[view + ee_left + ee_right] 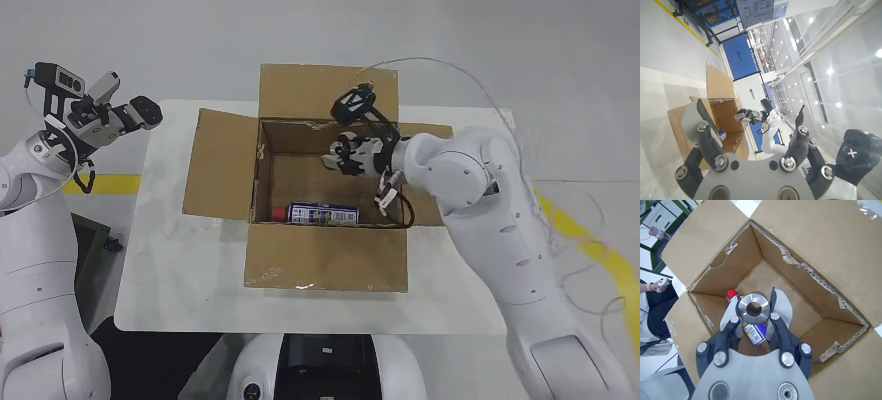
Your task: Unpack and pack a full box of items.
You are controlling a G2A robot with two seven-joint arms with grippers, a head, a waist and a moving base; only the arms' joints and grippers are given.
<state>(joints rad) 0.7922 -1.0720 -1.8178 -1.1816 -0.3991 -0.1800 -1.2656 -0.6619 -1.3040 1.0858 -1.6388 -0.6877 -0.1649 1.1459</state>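
- The left gripper (125, 100) hangs beyond the table's left far corner, well apart from the box. In the left wrist view its own gripper (750, 106) has both fingers spread wide with nothing between them.
- The white rectangular table (170, 280) carries the box at about its middle.
- The brown corrugated cardboard box (325, 255) stands upright with all four flaps folded outward. Torn paper tape clings to the rim edges (791, 258).
- A blue and yellow spray can with a red cap (322, 212) lies on its side on the box floor, just beside the near wall, with the cap pointing to the left. The right wrist view shows the same can (753, 330) below the gripper and apart from it.
- The right gripper (345, 155) is over the box interior, near the far wall and level with the rim. Its fingers (780, 306) are clamped on a silver metal cylinder with a round central bore (762, 311), which is clear of the box floor.
- The left wrist view shows that gripper (743, 117) farther off, with the grey metal piece (739, 116) gripped above the open box (723, 109).
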